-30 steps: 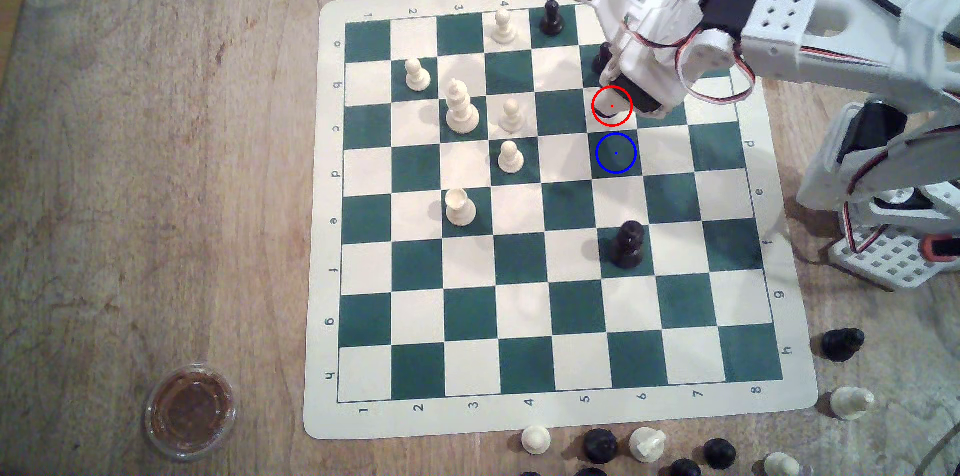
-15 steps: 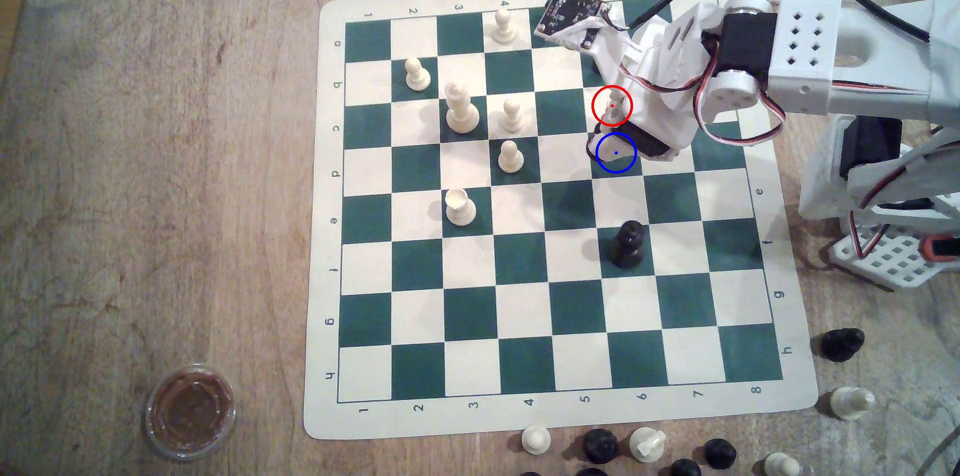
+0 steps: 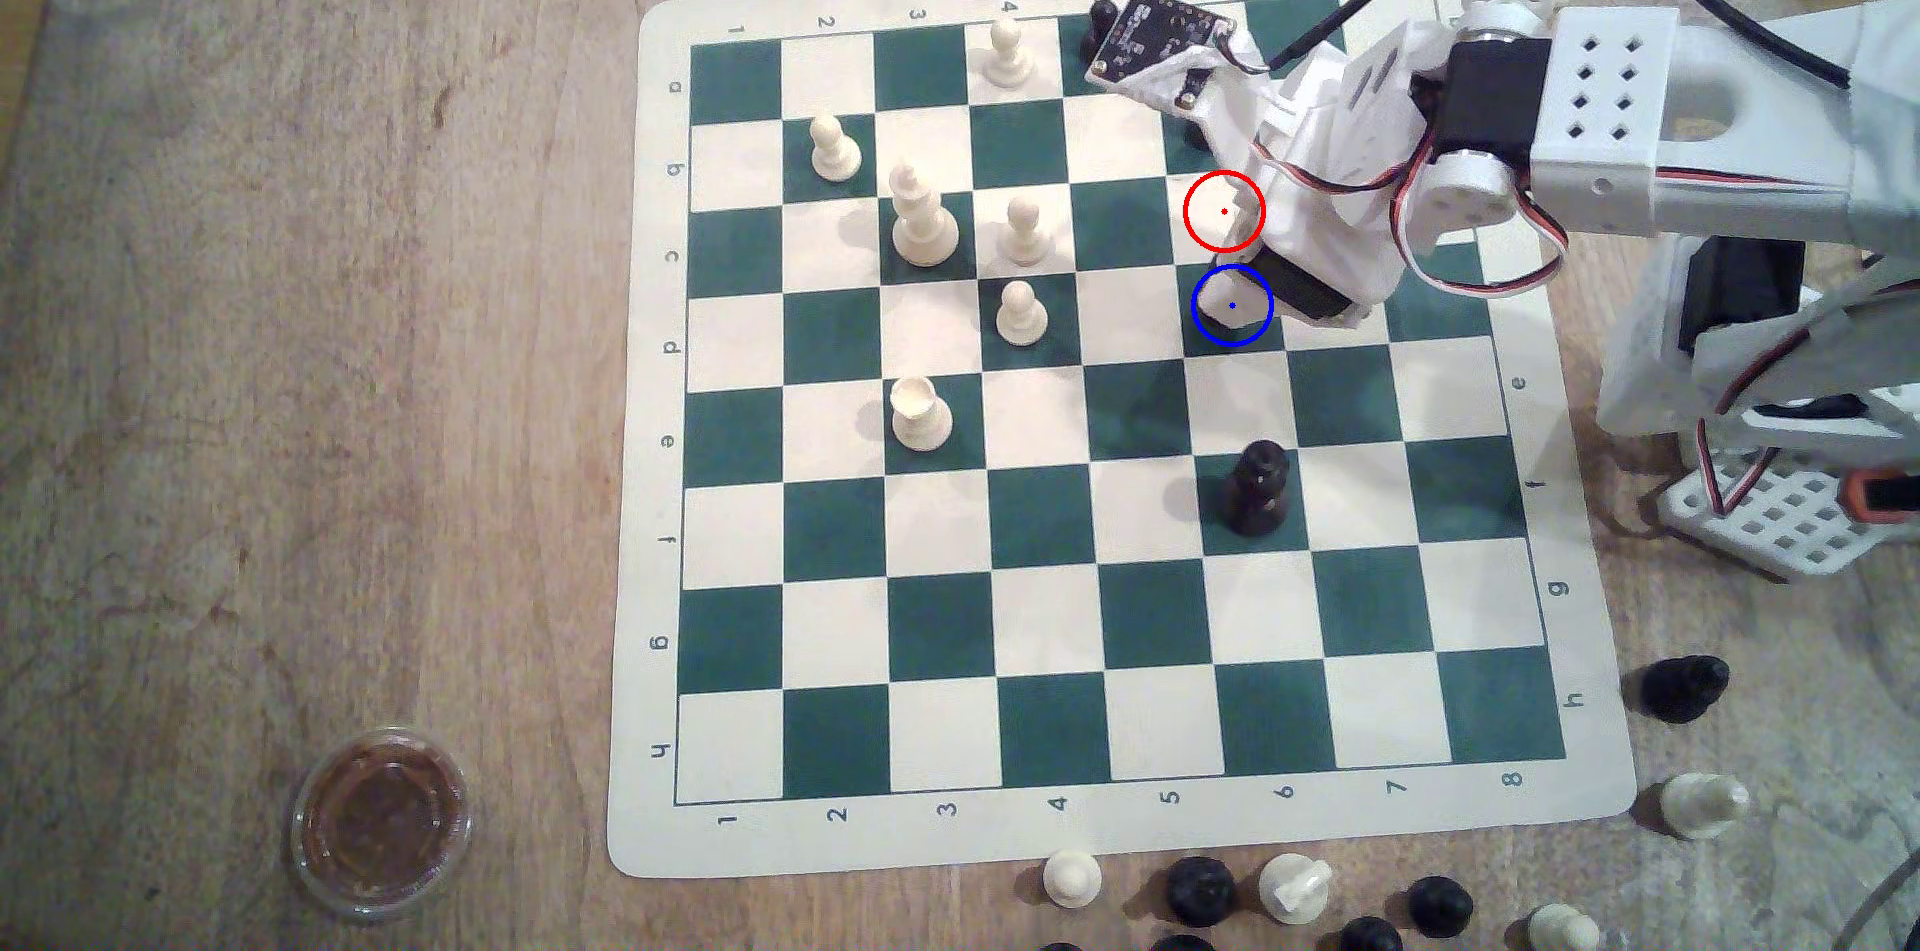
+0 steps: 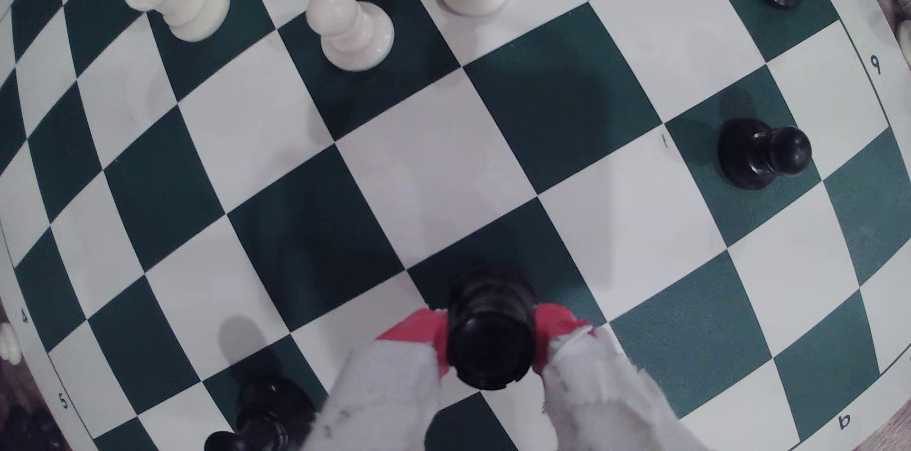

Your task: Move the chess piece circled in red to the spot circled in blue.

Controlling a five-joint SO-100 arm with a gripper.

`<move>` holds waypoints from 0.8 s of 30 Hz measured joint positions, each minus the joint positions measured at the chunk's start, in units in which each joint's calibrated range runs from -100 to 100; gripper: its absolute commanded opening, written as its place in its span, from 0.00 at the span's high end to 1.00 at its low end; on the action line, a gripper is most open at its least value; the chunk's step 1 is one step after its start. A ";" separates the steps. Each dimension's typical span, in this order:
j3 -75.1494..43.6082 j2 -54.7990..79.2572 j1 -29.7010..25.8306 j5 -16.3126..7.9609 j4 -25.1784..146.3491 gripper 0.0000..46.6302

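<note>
From my wrist feed the chess piece (image 4: pixel 490 333) sits clamped between the 2 red-tipped fingers (image 4: pixel 411 333) of the gripper (image 4: pixel 490 340), jaws closed on its body, and I look almost straight down its top, so its long axis reads as upright; I cannot tell whether its base touches the board (image 3: pixel 1039 832). It hangs over a dark green square, and in the exterior view the gripper tip (image 3: pixel 1226 302) lies inside the blue ring of the spot (image 3: pixel 1254 328), toward the board's edge on the exterior view's right, in column 6. There the piece itself is hidden under the white wrist, and the camera board covers part of a black pawn (image 3: pixel 1099 27) near the far edge. The red-ringed cream square (image 3: pixel 1205 219) shows bare board. Compared with 1 second ago, the gripper has travelled from the red ring to the blue one; since half a second ago it has barely shifted. The taller black piece (image 3: pixel 1257 489) stands where it was.
</note>
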 measured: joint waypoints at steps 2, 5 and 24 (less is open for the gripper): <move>0.63 0.00 0.00 0.05 -0.64 1.00; 1.54 1.09 0.00 0.05 -2.07 1.00; 2.98 2.18 1.03 0.39 -4.30 0.95</move>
